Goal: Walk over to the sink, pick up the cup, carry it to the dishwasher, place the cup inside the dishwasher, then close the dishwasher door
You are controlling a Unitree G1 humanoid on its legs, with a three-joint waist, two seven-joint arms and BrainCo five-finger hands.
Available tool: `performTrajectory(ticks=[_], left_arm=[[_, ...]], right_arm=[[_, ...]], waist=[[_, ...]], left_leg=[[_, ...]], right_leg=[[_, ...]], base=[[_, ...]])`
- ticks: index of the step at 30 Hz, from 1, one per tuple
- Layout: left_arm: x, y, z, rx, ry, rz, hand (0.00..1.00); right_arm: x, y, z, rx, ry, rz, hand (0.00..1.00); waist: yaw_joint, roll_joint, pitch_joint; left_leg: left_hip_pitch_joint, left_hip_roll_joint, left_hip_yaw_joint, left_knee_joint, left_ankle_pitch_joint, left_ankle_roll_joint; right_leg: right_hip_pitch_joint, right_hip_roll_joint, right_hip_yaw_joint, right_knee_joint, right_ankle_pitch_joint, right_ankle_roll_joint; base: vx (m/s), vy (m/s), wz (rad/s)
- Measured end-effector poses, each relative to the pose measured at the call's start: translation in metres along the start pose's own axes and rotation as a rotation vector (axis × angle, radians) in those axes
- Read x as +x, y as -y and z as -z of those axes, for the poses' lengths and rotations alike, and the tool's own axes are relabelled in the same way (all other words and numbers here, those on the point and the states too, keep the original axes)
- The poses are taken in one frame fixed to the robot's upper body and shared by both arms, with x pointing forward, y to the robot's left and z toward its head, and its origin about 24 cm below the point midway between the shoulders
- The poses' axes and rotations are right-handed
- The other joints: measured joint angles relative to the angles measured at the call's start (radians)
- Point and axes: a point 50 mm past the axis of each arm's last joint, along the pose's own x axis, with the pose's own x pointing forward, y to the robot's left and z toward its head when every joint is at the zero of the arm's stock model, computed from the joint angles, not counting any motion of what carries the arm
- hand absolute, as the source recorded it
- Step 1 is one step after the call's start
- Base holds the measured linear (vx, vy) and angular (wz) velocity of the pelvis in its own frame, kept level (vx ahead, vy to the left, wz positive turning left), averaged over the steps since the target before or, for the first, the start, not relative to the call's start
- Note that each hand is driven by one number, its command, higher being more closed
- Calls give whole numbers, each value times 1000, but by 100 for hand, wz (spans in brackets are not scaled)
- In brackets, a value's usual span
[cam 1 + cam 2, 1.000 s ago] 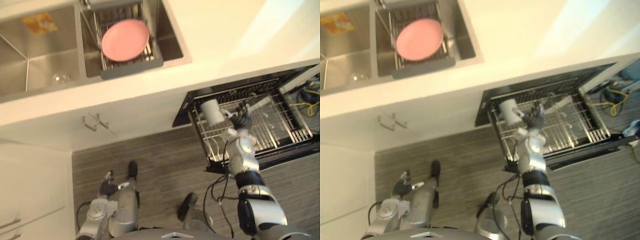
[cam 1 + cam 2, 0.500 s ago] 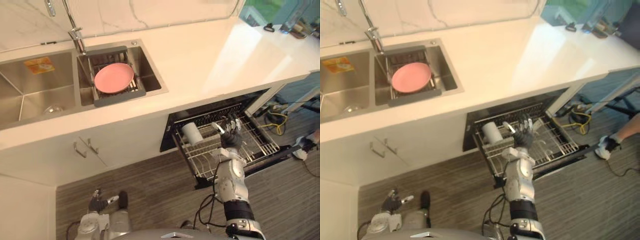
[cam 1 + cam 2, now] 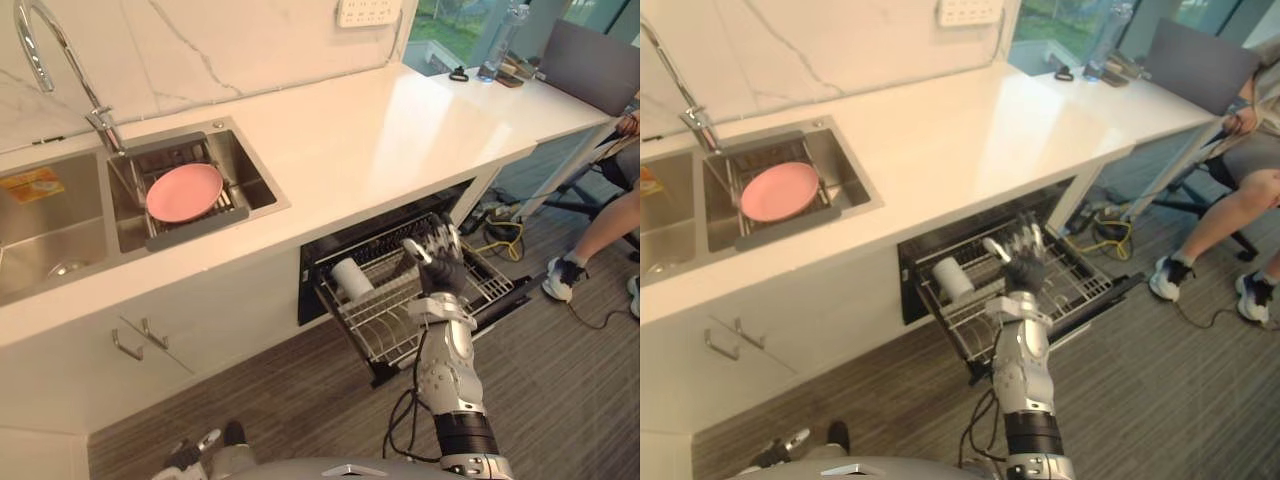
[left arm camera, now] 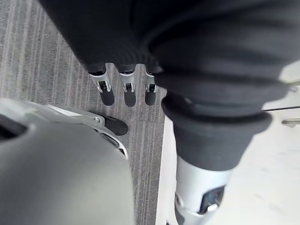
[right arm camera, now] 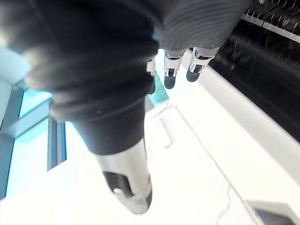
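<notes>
Over the pulled-out rack, beside the cup, my right hand hangs released; I fear the rack jamming the door.

The countertop hides the back of the dishwasher rack; the edge cuts off a person.

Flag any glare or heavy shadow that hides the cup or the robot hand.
Left eye view: daylight glares off the far countertop, yet the cup in the rack and the right robot hand show plainly. Right eye view: the dishwasher cavity behind the rack sits in shadow.
</notes>
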Motion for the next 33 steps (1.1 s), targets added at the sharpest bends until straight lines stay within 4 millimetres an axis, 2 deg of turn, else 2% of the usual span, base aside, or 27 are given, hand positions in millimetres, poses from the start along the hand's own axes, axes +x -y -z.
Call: performTrajectory(ticks=[4, 7, 9, 11, 17, 18, 20, 21, 22, 23, 24, 25, 26, 27, 28, 29, 30, 31, 32, 33], left_arm=[[0, 1, 2, -3, -2, 12, 0], [-2, 0, 9, -18, -15, 0, 0], [-2, -1, 12, -24, -18, -11, 0], [-4, -6, 21, -11, -44, -42, 0], [-8, -13, 28, -9, -60, -70, 0], [-8, -15, 27, 5, -57, -72, 0], [-7, -15, 26, 44, -56, -56, 0], [-7, -16, 24, 76, -56, -45, 0], [-7, -17, 22, 138, -56, -30, 0], [-7, -18, 21, 182, -58, -26, 0], [-7, -20, 20, 205, -58, -27, 0], [-6, -22, 16, 235, -56, -21, 0], [-4, -26, 5, 248, -45, -29, 0], [-4, -28, 2, 251, -44, -33, 0], [-3, -31, -2, 241, -45, -43, 0], [-3, -31, -5, 240, -46, -44, 0], [-2, -30, -4, 238, -52, -37, 0], [-1, -26, -5, 237, -50, -13, 0], [-1, -21, -5, 242, -47, 9, 0], [-2, -22, -3, 237, -48, 15, 0]], right_arm=[[3, -9, 0, -20, -37, -98, 0], [4, -8, 2, -28, -65, -99, 0], [5, -6, -2, -53, -62, -107, 0], [5, -9, -1, -49, -64, -117, 0], [5, -10, 2, -45, -66, -62, 0], [5, -8, -1, -56, -50, -41, 0], [6, 1, -6, -81, -19, 14, 0], [5, 7, -10, -89, -3, 51, 0], [3, 18, -16, -98, 26, 111, 0], [0, 29, -22, -110, 51, 165, 0], [-2, 35, -24, -118, 57, 189, 0], [-7, 41, -26, -123, 62, 216, 0], [-8, 40, -24, -114, 59, 217, 0], [-9, 39, -23, -108, 59, 214, 0], [-9, 37, -21, -93, 59, 216, 0], [-10, 36, -22, -90, 66, 213, 0], [-13, 35, -26, -92, 77, 209, 0], [-16, 34, -30, -95, 91, 205, 0], [-21, 33, -34, -99, 100, 203, 0], [-25, 34, -32, -98, 91, 211, 0]], waist=[[2, 7, -8], [-17, 11, -10], [-13, 16, -16], [5, 13, -17], [12, 0, -10], [12, -7, -7], [10, -9, -6], [10, -15, -6], [11, -24, -6], [-1, -26, -5], [-9, -29, -6], [-18, -31, -9], [-30, -47, 9], [-34, -64, 14], [-34, -92, 13], [-36, -101, 15], [-42, -99, 14], [-52, -96, 15], [-59, -98, 13], [-55, -102, 5]], left_leg=[[-36, 3, -21, 0, 19, 9], [-45, 11, 113, -6, 17, 41], [-48, 6, 164, -6, 43, 59], [-48, -17, 157, -6, 49, 65], [-43, -87, 145, -7, 37, 81], [-44, -106, 145, -7, 34, 88], [-45, -140, 134, -7, 25, 105], [-43, -163, 119, -7, 16, 116], [-36, -191, 98, -6, -7, 130], [-32, -208, 66, -6, -12, 145], [-30, -212, 47, -5, -17, 152], [-30, -210, 9, 0, -26, 163], [-32, -201, -38, 0, -32, 174], [-31, -200, -54, 0, -34, 178], [-26, -202, -73, 0, -37, 184], [-16, -206, -88, -2, -42, 190], [-9, -212, -107, -6, -46, 194], [-8, -225, -123, -6, -49, 197], [5, -252, -135, -6, -55, 206], [21, -285, -131, -6, -67, 218]], right_leg=[[7, 7, -64, 7, -8, -3], [59, -14, -166, 7, -17, 12], [73, -31, -209, 12, -20, 16], [81, -52, -224, 17, -20, 18], [83, -127, -243, 62, -40, 17], [67, -156, -244, 96, -58, 5], [48, -201, -248, 165, -98, -63], [47, -227, -257, 198, -118, -136], [48, -255, -264, 261, -135, -278], [9, -285, -205, 380, -81, -399], [-26, -291, -141, 443, -23, -391], [-89, -284, -7, 552, 58, -302], [-151, -233, 79, 660, -34, -174], [-178, -201, 102, 693, -84, -150], [-224, -129, 142, 710, -164, -133], [-242, -71, 163, 691, -207, -123], [-255, -13, 186, 650, -235, -103], [-261, 28, 209, 598, -247, -89], [-262, 43, 214, 530, -230, -105], [-259, 44, 217, 444, -181, -113]], base=[[1, -26, 43], [6, 23, 81], [29, 90, 78], [-4, 107, 38], [-18, 105, 13], [-11, 157, 14], [9, 175, 25], [74, 188, 43], [96, 268, 71], [72, 312, 80], [27, 443, 95], [-15, 387, 96], [-30, 276, 86], [-92, 61, 68], [-120, -18, 48], [-163, -36, 56], [-175, -14, 65], [-196, 27, 84], [-175, 61, 73], [-118, 47, 45]])
